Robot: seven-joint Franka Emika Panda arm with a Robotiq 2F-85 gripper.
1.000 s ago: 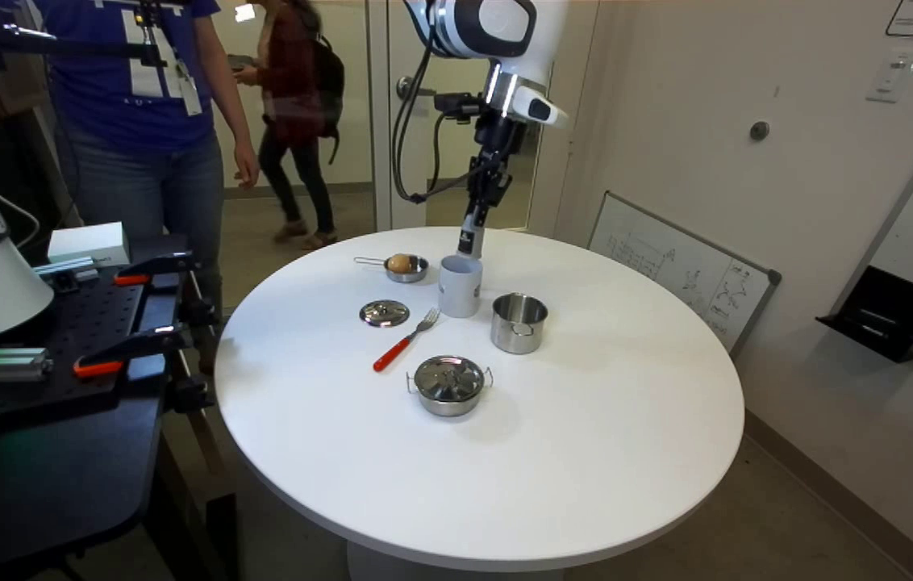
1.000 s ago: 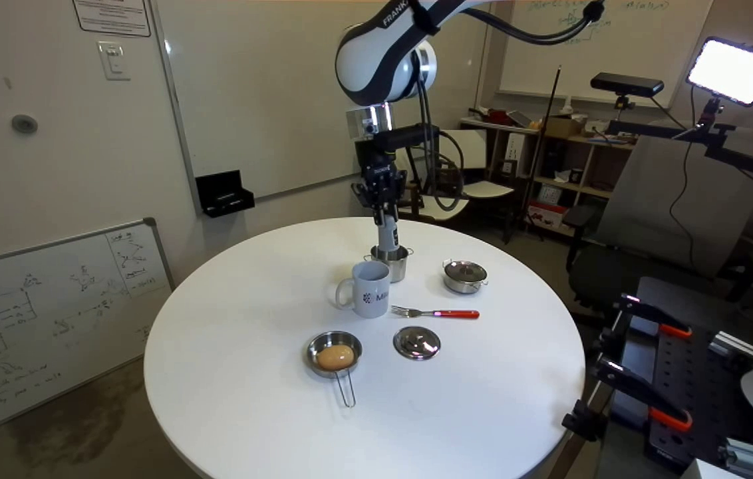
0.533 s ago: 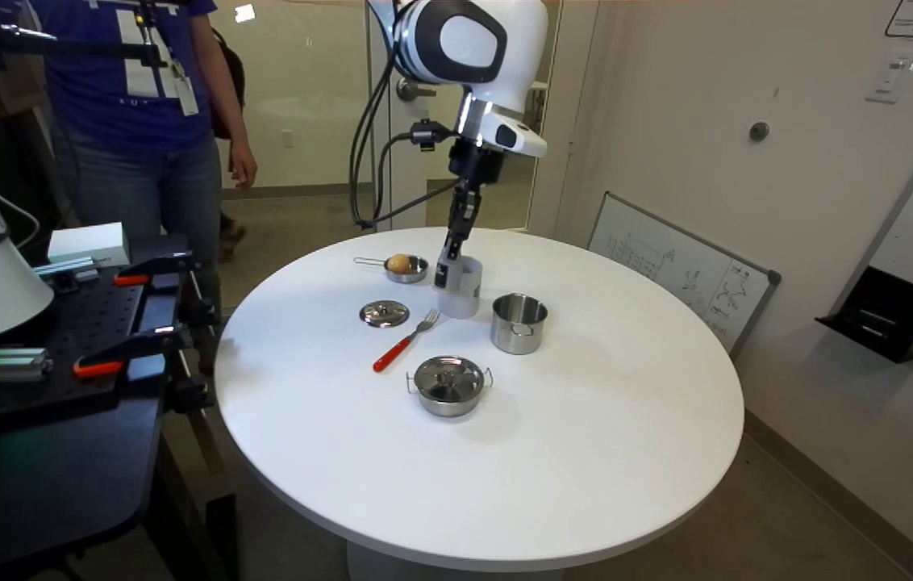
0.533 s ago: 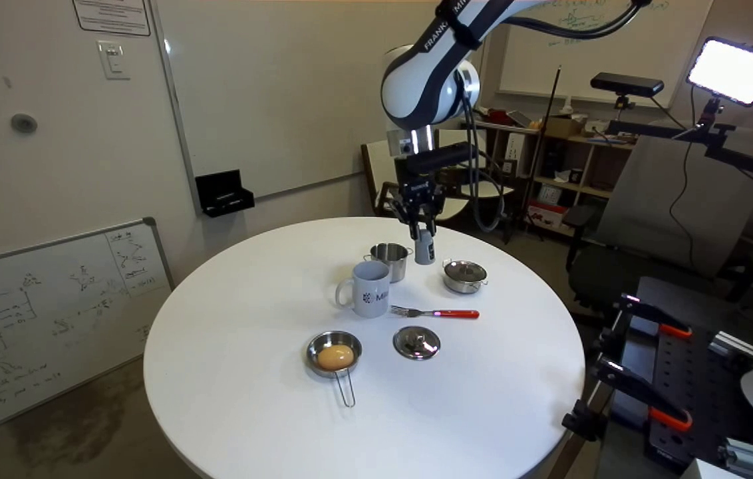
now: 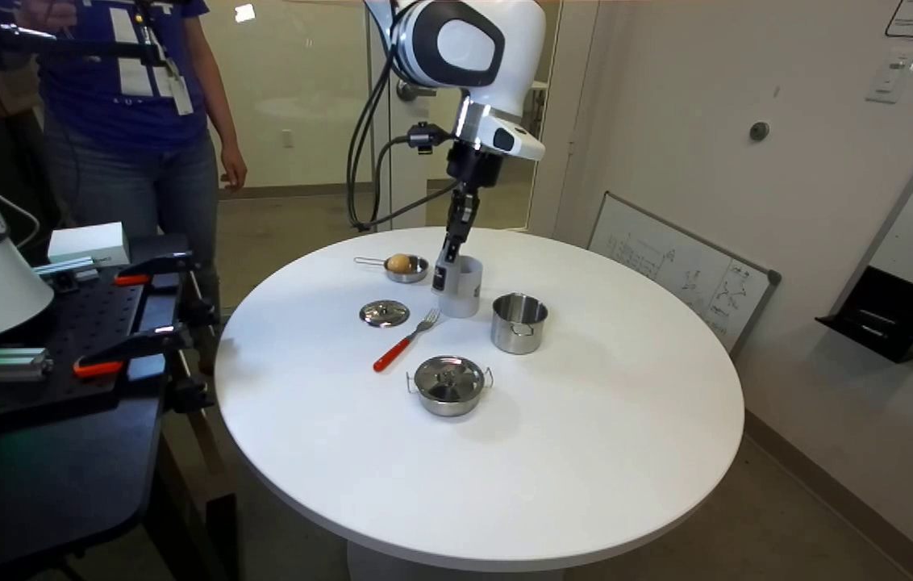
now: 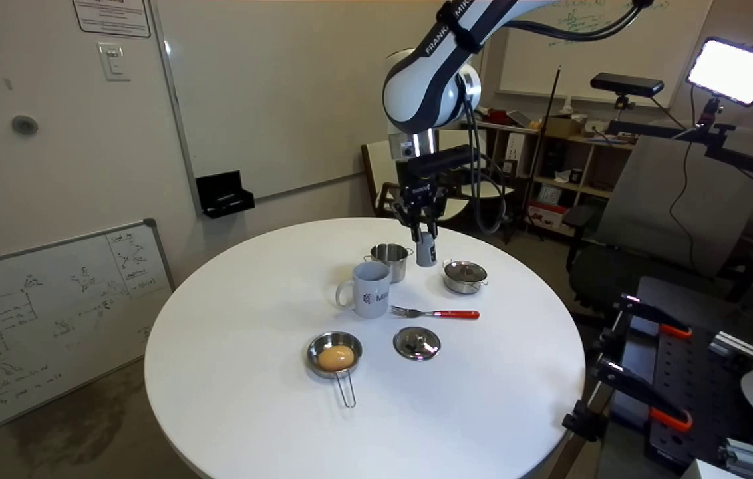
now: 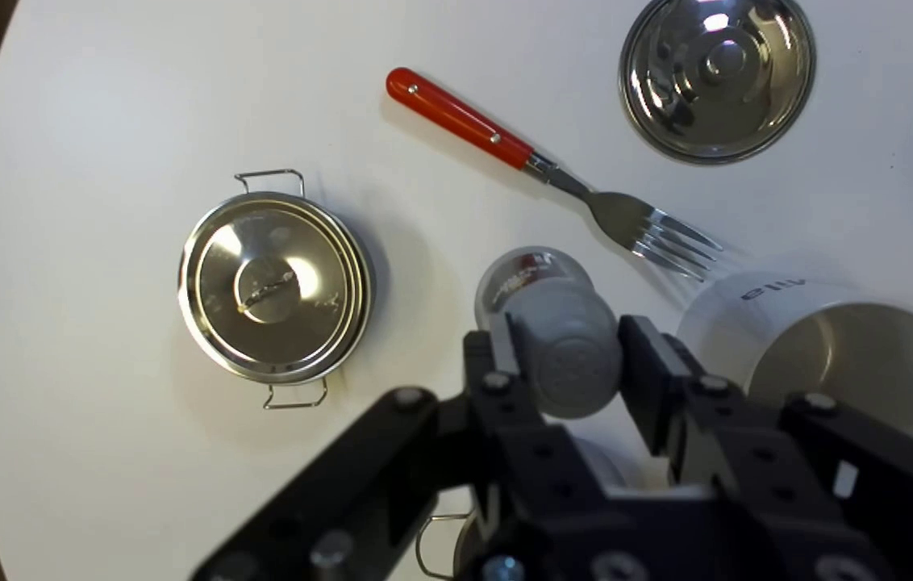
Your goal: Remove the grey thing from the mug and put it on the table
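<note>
The grey thing is a small grey cylinder with a dark label and small holes in its top, like a shaker. It shows in both exterior views (image 5: 442,277) (image 6: 426,251) and in the wrist view (image 7: 565,355). My gripper (image 7: 560,343) is shut on its upper part, one finger on each side. It hangs nearly upright above the white table (image 5: 585,452), outside the white mug (image 6: 370,293). In the wrist view the mug (image 7: 735,323) lies right of it; its visible inside looks bare. In an exterior view the cylinder covers the mug's left edge (image 5: 466,297).
Close by are a steel pot (image 6: 398,266), a lidded steel pot (image 7: 275,290), a red-handled fork (image 7: 456,117) and a loose steel lid (image 7: 714,77). A small steel pan (image 6: 315,346) holding an egg-like object (image 6: 335,358) stands farther off.
My gripper has carried the grey cylinder away from over the steel pot in an exterior view, toward the lidded pot, and lower. In the last half second it has barely moved.
</note>
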